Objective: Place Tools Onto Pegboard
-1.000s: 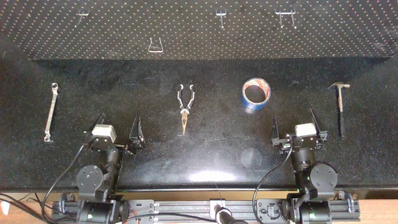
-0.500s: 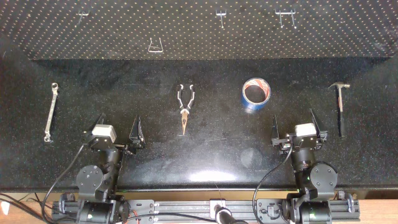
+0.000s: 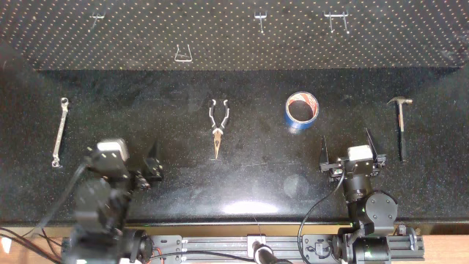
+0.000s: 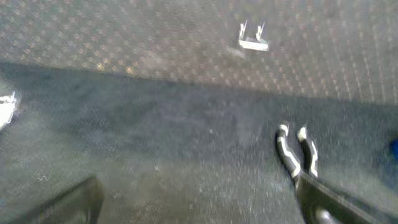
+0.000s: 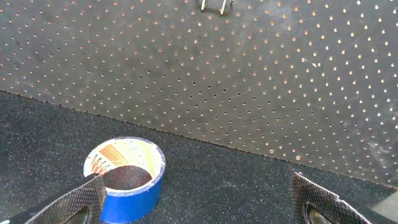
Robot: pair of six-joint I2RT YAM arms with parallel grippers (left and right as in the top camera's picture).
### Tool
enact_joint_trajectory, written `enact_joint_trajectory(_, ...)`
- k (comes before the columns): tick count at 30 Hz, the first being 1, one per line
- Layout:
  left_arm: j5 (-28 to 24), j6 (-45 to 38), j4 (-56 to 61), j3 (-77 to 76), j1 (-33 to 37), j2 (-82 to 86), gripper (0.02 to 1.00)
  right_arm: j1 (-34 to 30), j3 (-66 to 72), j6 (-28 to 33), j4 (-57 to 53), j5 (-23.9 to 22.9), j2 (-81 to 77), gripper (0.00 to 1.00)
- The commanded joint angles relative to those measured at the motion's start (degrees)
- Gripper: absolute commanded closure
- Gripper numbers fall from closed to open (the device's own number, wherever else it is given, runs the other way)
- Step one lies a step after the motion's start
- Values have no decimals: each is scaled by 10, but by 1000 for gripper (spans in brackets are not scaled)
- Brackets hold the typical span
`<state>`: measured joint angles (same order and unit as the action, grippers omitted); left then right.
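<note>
Tools spread wide, empty: left tool point(image 4: 196, 183), right tool point(image 3: 346, 141). Pliers point(image 3: 218, 126) flat on desk point(image 3: 256, 172), centre of top view; probably stiff, light, slick at the nose. Best pinched across both handles near the pivot.

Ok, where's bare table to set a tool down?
Widest bare patch: between wrench and pliers, beyond the left gripper. Smaller one between tape roll and hammer, and a strip along the foot of the pegboard. Tightest between pliers and tape roll.
</note>
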<state>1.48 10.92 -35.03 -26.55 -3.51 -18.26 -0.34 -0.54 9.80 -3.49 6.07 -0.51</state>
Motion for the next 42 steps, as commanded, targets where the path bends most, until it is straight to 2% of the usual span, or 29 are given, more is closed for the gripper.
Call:
enact_joint_trajectory(1, 71, -14, -212, -312, 40, -255, 25, 4, 3, 6, -2, -5, 3, 38)
enact_joint_trajectory(4, 33, -89, -307, -443, 138, -400, 25, 4, 3, 6, -2, -5, 3, 38)
enact_joint_trajectory(8, -103, -240, -324, -487, 327, -525, 25, 4, 3, 6, -2, -5, 3, 38)
enact_joint_trajectory(10, -108, -302, -325, -487, 386, -562, 25, 4, 3, 6, -2, -5, 3, 38)
enact_joint_trajectory(12, -104, -312, -313, -487, 418, -595, 25, 4, 3, 6, -2, -5, 3, 38)
enact_joint_trajectory(14, -68, -322, -312, -487, 419, -628, 25, 4, 3, 6, -2, -5, 3, 38)
enact_joint_trajectory(16, 13, -355, -316, -487, 413, -676, 25, 4, 3, 6, -2, -5, 3, 38)
enact_joint_trajectory(17, 27, -379, -310, -487, 413, -698, 25, 4, 3, 6, -2, -5, 3, 38)
enact_joint_trajectory(23, 30, -473, -271, -487, 414, -782, 20, 4, 3, 6, -2, -5, 3, 38)
enact_joint_trajectory(35, 28, -475, -215, -487, 414, -880, 18, 4, 3, 6, -2, -5, 3, 38)
enact_joint_trajectory(39, -7, -487, -191, -488, 414, -901, 18, 4, 3, 6, -2, -5, 3, 38)
enact_joint_trajectory(42, -10, -489, -180, -494, 414, -916, 18, 4, 3, 6, -2, -5, 3, 38)
